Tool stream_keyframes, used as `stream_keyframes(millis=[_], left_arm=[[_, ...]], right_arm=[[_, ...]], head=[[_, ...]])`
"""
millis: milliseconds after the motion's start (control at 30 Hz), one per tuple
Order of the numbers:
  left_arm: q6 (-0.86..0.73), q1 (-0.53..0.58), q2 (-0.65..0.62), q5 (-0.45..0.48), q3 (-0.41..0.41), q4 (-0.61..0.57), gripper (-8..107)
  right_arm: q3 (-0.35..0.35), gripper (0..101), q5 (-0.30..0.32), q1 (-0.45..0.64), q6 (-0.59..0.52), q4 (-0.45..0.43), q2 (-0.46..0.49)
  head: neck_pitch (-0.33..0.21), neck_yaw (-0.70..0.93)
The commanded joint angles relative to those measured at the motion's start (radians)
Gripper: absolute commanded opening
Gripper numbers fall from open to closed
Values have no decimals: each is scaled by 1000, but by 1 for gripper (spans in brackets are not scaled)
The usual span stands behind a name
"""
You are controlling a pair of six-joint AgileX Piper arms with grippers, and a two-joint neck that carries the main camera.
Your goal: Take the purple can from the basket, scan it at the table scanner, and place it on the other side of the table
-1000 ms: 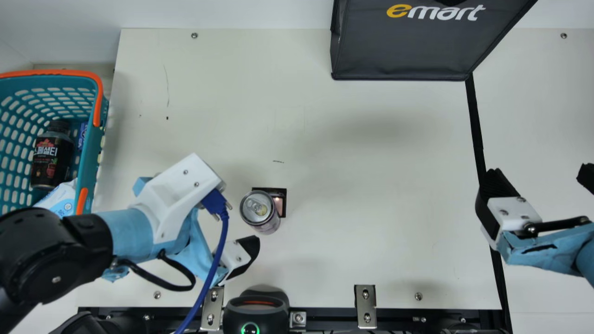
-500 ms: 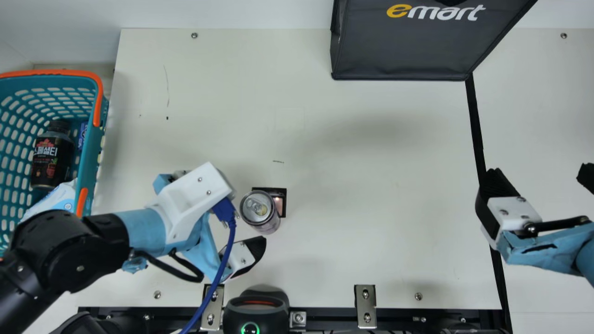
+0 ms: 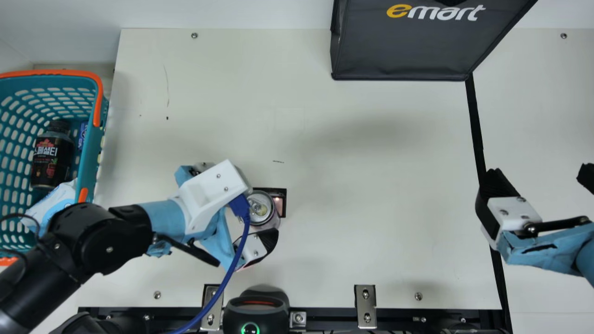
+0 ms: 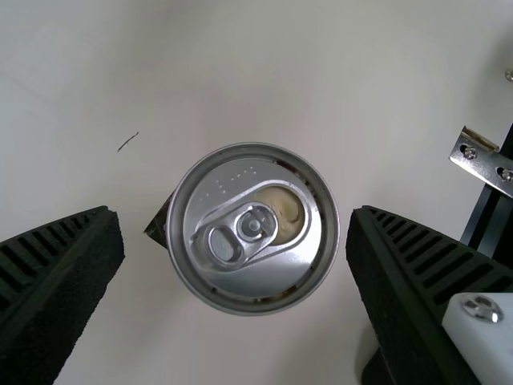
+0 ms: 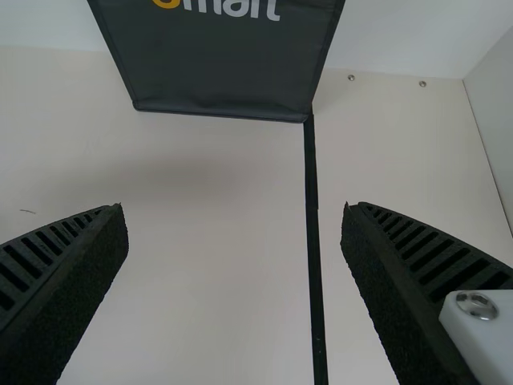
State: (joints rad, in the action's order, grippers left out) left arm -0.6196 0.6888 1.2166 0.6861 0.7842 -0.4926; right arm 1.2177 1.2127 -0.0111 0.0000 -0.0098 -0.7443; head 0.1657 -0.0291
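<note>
**Purple can (image 3: 261,208) upright on the table (image 3: 371,176), between the left gripper's (image 3: 267,241) parted fingers**

The can stands with its silver lid and ring tab uppermost. It is right at a small dark square with a lit window (image 3: 278,201); whether it overlaps the square's edge, I cannot tell. The left gripper is open around the can: in the left wrist view one ribbed finger is on each side, with a gap showing between each and the lid.

Near them, at the table's near edge, sits a black device with a green ring (image 3: 255,308), a metal bracket to either side of it.

To the main view's left is the teal basket (image 3: 89,160) with orange handles, holding a dark bottle (image 3: 52,157), a white-and-blue pack (image 3: 55,200) and a small blue item (image 3: 82,134).

Well apart from the can, to the right, the right gripper (image 3: 538,171) is open with nothing between its fingers, near a black strip (image 3: 475,125) running along the table. A black bag (image 3: 403,51) stands at the far side.
</note>
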Motion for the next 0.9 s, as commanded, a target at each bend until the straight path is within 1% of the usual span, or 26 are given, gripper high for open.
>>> stream_keyframes(millis=[0, 200, 367, 400, 600, 867], left_arm=[[-10, 4, 5, -17, -4, -6, 70], [-1, 17, 17, -52, 1, -7, 30], [48, 33, 23, -80, 33, 15, -4], [64, 38, 26, -87, 42, 23, -8], [181, 63, 66, -132, 108, 94, -8], [377, 98, 186, -181, 225, 224, -8]], right_arm=[[0, 95, 0, 0, 0, 0, 0], [0, 95, 0, 0, 0, 1, 0], [0, 95, 0, 0, 0, 1, 0], [0, 95, 0, 0, 0, 1, 0], [0, 95, 0, 0, 0, 1, 0], [0, 95, 0, 0, 0, 1, 0]], head=[[-27, 2], [-27, 2], [-27, 2], [-27, 2], [-27, 2], [-27, 2]])
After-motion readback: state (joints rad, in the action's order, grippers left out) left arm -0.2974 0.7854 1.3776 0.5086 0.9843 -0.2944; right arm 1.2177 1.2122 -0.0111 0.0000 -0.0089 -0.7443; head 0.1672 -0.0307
